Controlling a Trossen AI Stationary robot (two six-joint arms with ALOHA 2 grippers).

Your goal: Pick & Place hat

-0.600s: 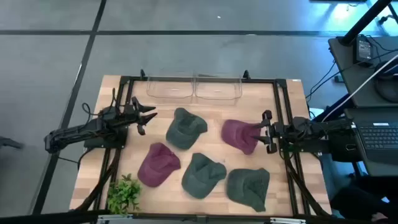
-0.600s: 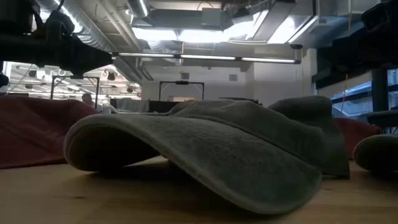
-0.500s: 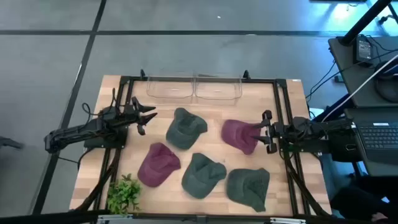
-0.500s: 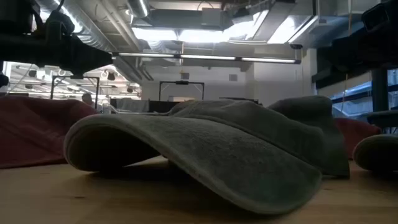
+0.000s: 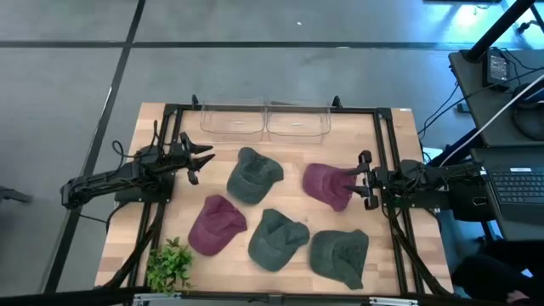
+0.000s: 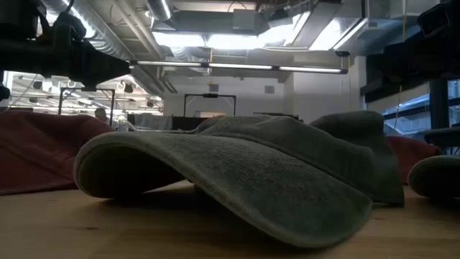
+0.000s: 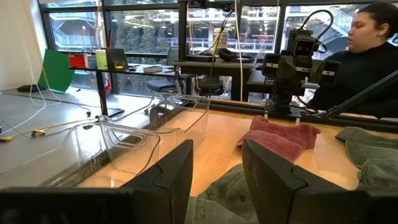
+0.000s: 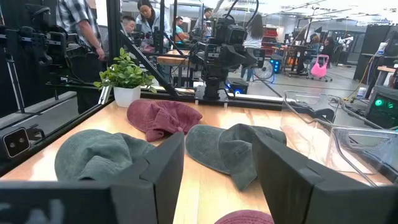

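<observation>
Several caps lie crown up on the wooden table (image 5: pixel 391 136): a green one (image 5: pixel 253 174) at the middle, a maroon one (image 5: pixel 325 184) to its right, a maroon one (image 5: pixel 216 224) and two green ones (image 5: pixel 276 239) (image 5: pixel 340 255) nearer the front. My left gripper (image 5: pixel 204 158) is open, left of the middle green cap (image 7: pixel 219 196), apart from it. My right gripper (image 5: pixel 360 179) is open at the right edge of the right maroon cap (image 8: pixel 244 217), its fingers high above the cap's right part.
Two clear plastic bins (image 5: pixel 231 121) (image 5: pixel 297 121) stand at the table's far edge. A small potted plant (image 5: pixel 170 265) stands at the front left corner. A black frame (image 5: pixel 272 109) runs round the table. A person (image 7: pixel 373 56) sits beyond the right side.
</observation>
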